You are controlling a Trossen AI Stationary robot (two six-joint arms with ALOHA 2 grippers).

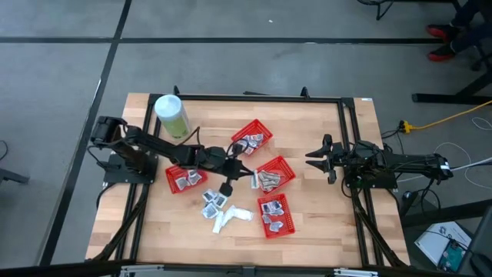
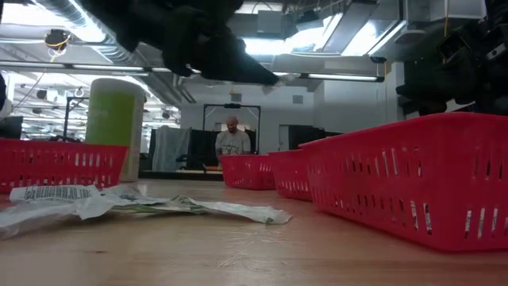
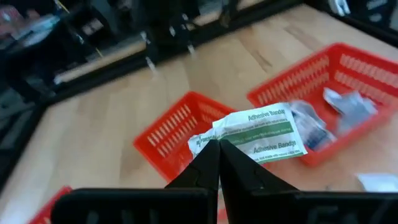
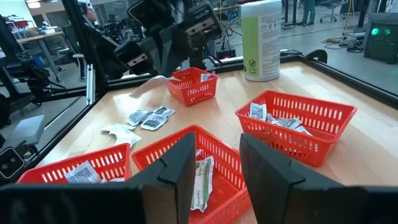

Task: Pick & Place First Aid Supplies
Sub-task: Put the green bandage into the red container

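the left tool (image 3: 217, 163) is seen clamped on an adhesive bandage packet (image 3: 258, 134), held above the bench (image 1: 323, 223) near the centre of the high view, among four red baskets (image 1: 252, 137). more packets (image 1: 215, 201) are scattered lower centre. the right tool (image 4: 214, 167) is held with fingers apart at the right of the high view.

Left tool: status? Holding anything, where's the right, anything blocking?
Left tool shut on adhesive bandage packet, raised over the baskets. Right tool open, waiting at table's right side. Loose packets on table; nothing blocking.
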